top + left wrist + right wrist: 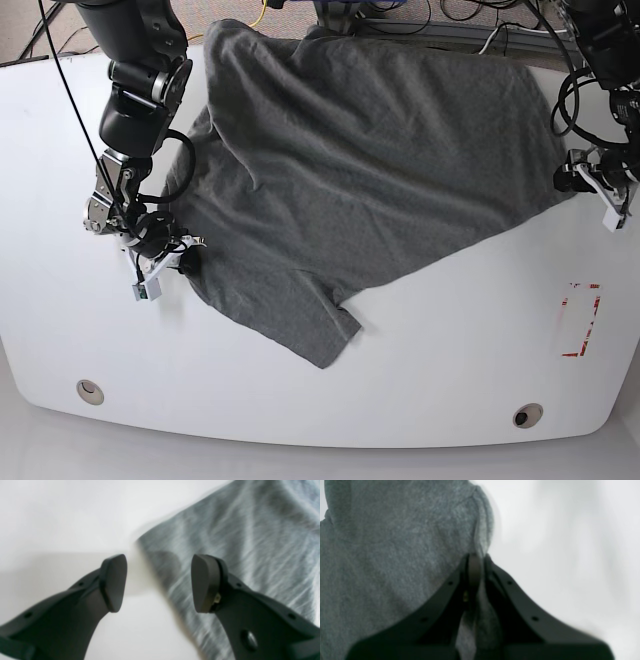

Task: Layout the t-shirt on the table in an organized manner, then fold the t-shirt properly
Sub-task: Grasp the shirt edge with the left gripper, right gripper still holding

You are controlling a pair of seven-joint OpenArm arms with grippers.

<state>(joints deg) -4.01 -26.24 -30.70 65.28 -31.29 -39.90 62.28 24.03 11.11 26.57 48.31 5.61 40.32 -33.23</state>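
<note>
White glossy counter (pixel 420 400) | t-shirt (pixel 370 170) spread crumpled from centre toward 12 o'clock | right claw (pixel 477 562) clamped on its 9 o'clock edge | left claw (pixel 158 582) apart, over 3 o'clock corner | thin, limp knit; judged best pinched at hems.

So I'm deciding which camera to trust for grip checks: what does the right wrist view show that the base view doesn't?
Only the right wrist view shows the right gripper shut on a fold of the t-shirt, cloth pinched between its fingers. Only the base view shows the whole spread shirt, the red tape mark, both grommet holes, and the left gripper at the shirt's far edge. Both show grey fabric on the white table and the right gripper.
</note>
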